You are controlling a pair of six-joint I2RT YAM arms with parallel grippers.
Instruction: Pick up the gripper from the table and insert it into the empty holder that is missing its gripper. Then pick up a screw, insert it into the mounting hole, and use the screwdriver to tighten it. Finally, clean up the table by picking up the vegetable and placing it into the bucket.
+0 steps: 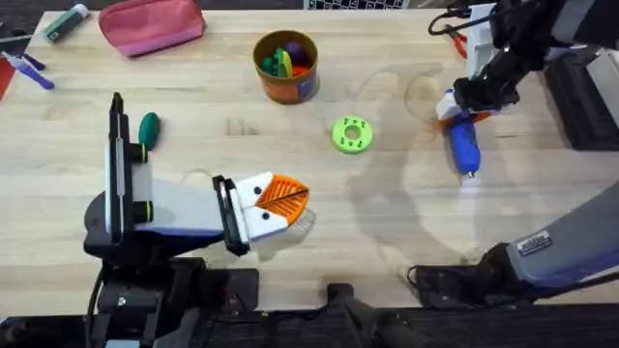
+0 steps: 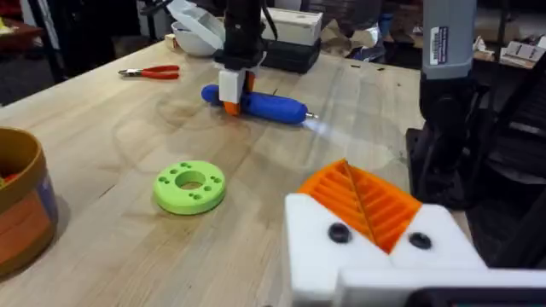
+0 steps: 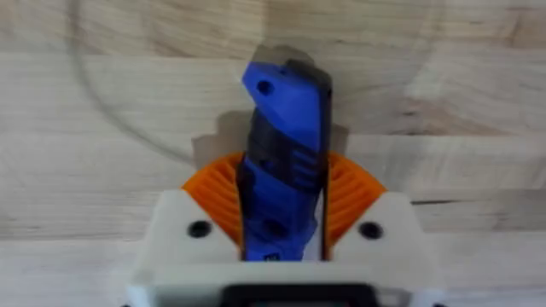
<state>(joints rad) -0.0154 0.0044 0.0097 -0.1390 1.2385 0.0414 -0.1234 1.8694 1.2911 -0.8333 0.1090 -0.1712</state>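
bench (image 1: 387,222): light wooden planks, visible grain, faint ring marks seen right of centre in the overhead view; dark floor along the upper edge.
room: cluttered background seen past the far bench edge in the left wrist view, boxes and a white bowl (image 2: 198,32), details blurred.
right hand (image 1: 462,108): placed at upper right of the overhead view, closed around the screwdriver; orange ribbed pads (image 3: 348,192) pressed on both sides of the blue body in the right wrist view.
screwdriver (image 1: 463,143): blue, lying flat on the bench at upper right, gripped near one end, silver bit pointed toward the lower frame edge.
left hand (image 1: 280,201): lower centre-left of the overhead view, white mount with orange ribbed pads together at the tip, nothing held; low over the bench, contact cannot be told.
mounting hole (image 2: 339,233): dark round spot on the white mount face; whether filled cannot be told.
vegetable (image 1: 148,128): dark green, on the bench at left, beside the left arm.
bucket (image 1: 285,66): orange, upper centre, coloured toy pieces inside.
green disc (image 1: 351,134): holed, centre of the bench, between bucket and screwdriver.
pink pouch (image 1: 152,25): upper left edge.
red pliers (image 2: 150,72): seen on the far bench in the left wrist view.
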